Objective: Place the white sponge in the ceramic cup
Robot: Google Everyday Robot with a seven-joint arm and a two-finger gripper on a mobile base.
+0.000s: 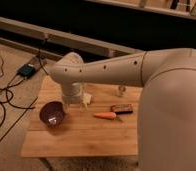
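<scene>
The tool (75,103) hangs well above the left part of the wooden bench (81,137), mostly hidden under the pale arm's (106,72) bent wrist. How wide or narrow it stands, I cannot tell.

The white sponge (86,99) sits just beside the tool at 3 o'clock. It is not gripped but lies on the bench.

At 8 o'clock, close by, stands 1 dark purple bowl (52,112). At 4 o'clock lies the orange carrot (105,115), and just beyond it, toward 3 o'clock, a dark flat bar (121,108).

The ceramic cup (121,90) stands upright at 2 o'clock, well apart from the sponge, near the bench's far edge.

Off the bench, at 10 o'clock, black cables (6,95) trail across the floor past a small box (28,70).
</scene>
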